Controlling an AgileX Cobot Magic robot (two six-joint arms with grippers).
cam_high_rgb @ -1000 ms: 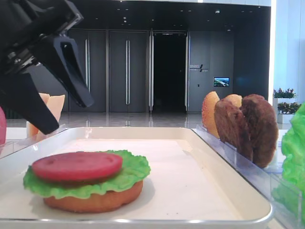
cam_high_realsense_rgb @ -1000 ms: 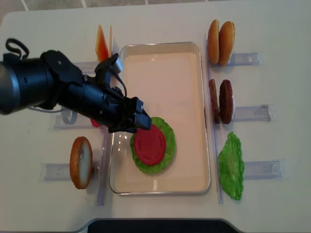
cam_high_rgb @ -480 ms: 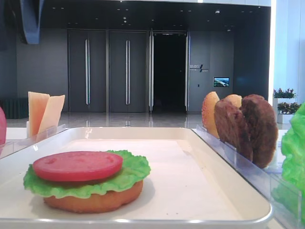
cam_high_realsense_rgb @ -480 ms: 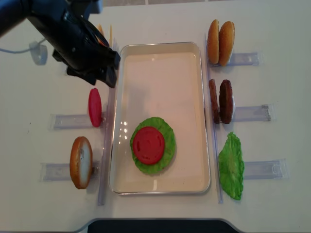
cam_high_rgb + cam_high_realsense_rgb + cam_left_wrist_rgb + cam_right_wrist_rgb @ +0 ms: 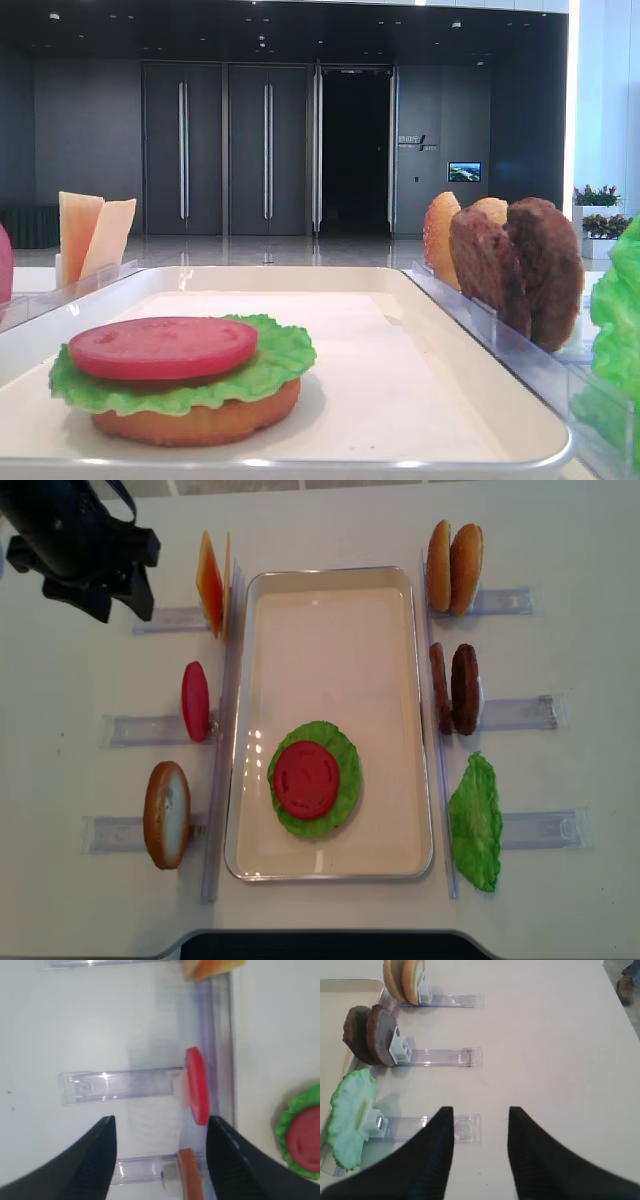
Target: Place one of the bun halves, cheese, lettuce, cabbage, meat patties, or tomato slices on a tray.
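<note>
Left wrist: left tool (image 5: 160, 1160) wide apart, empty

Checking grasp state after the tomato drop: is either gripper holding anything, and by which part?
Nothing is held. The left gripper is open and empty above the clear holders; the right gripper is open over bare table.

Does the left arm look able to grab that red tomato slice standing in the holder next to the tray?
Probably yes. The left gripper is open and empty, and the upright tomato slice stands in its clear holder with nothing over it.
</note>
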